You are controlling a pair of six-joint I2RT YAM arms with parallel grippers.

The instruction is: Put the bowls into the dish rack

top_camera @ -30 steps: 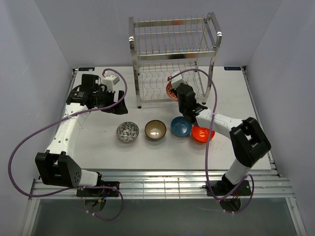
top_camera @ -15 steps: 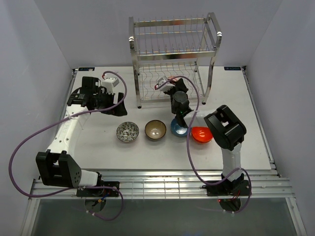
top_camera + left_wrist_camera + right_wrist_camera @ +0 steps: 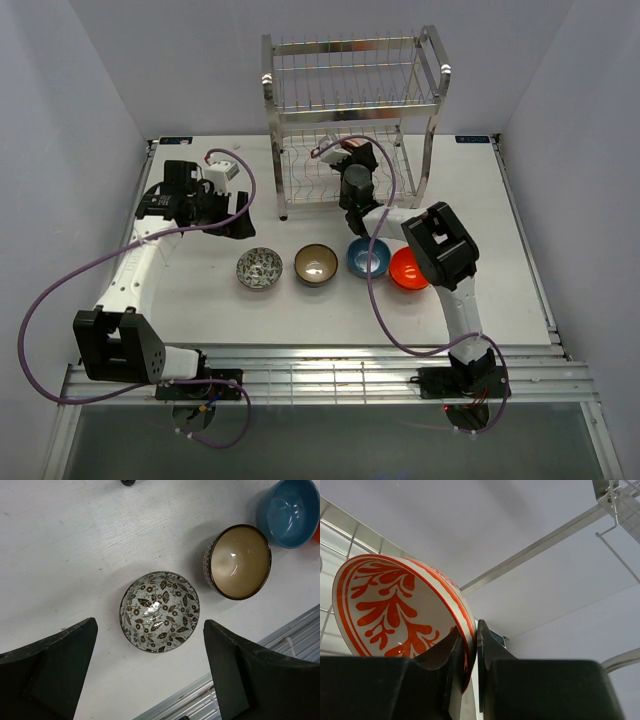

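The dish rack rails (image 3: 540,544) stand close around the right gripper (image 3: 469,640); under the left gripper (image 3: 150,626), bare desk (image 3: 60,555) surrounds the leaf-patterned bowl (image 3: 160,611).

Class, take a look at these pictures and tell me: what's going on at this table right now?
The right hand is shut on the rim of a red-and-white bowl and holds it tilted at the lower tier of the dish rack. Whether the bowl rests on the wires cannot be told. The left hand hangs open over the leaf-patterned bowl. That bowl sits in a row on the table with a brown bowl, a blue bowl and an orange-red bowl.
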